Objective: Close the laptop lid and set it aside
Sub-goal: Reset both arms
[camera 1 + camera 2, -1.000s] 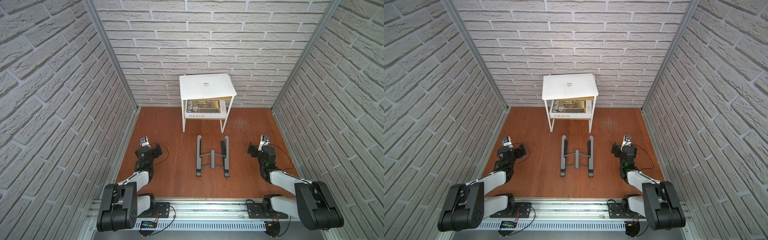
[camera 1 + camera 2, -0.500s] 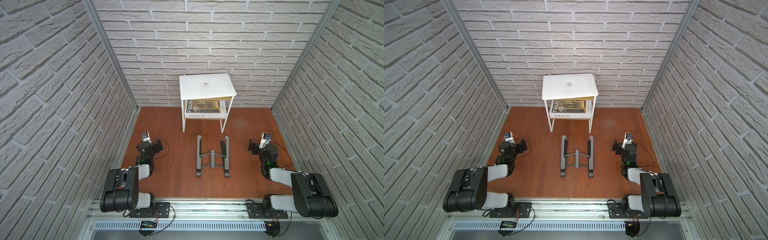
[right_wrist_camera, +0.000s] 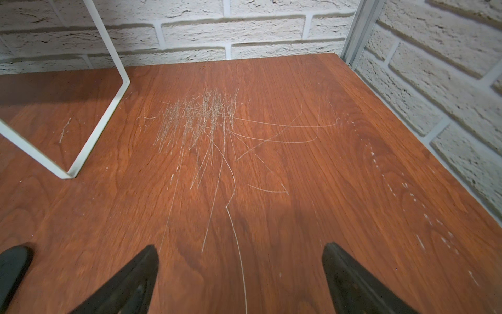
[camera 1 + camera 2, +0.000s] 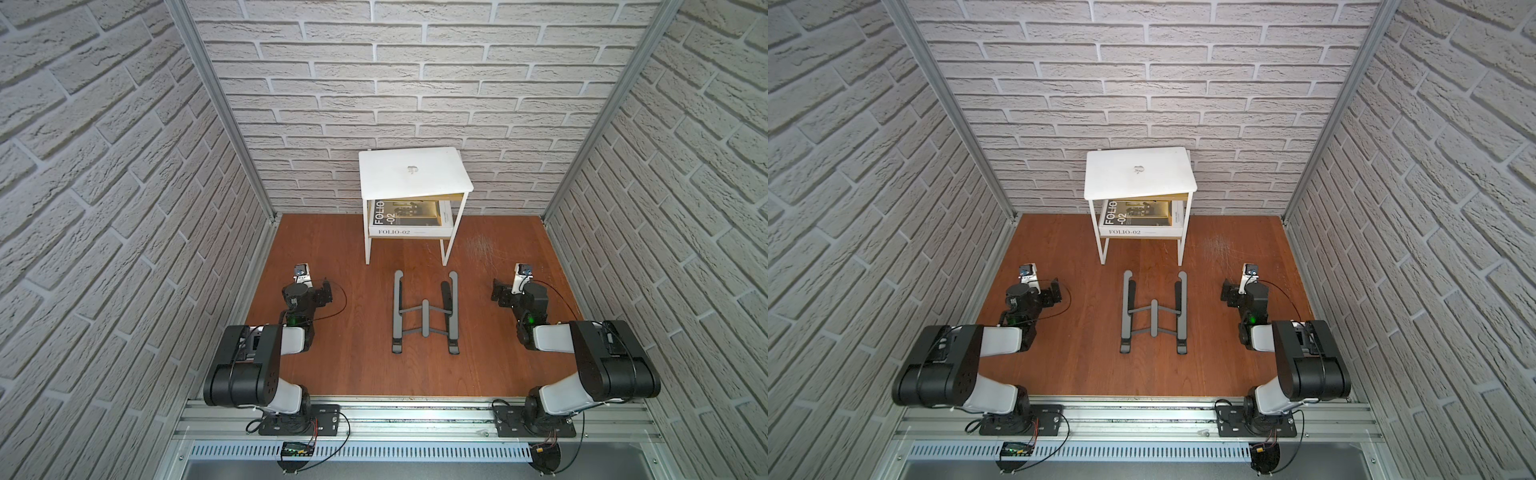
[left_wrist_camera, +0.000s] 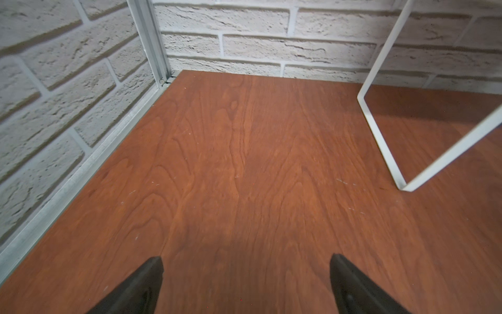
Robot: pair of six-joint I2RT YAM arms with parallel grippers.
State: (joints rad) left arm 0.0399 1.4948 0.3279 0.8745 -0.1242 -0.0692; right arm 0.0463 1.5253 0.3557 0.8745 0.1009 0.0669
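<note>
I am seeing the laptop (image 4: 415,174) lying shut atop the shelf (image 4: 367,245), away from the stand (image 4: 424,311). The left gripper (image 5: 245,261) and right gripper (image 3: 240,252) are hanging spread, empty. I am judging the task done.

Left arm (image 4: 253,361) and right arm (image 4: 602,357) sit folded low. Left gripper (image 5: 245,262) and right gripper (image 3: 240,251) gape wide, empty.

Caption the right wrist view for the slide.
Right claw open over the scratched wooden tabletop, white shelf leg and brick wall beyond.
</note>
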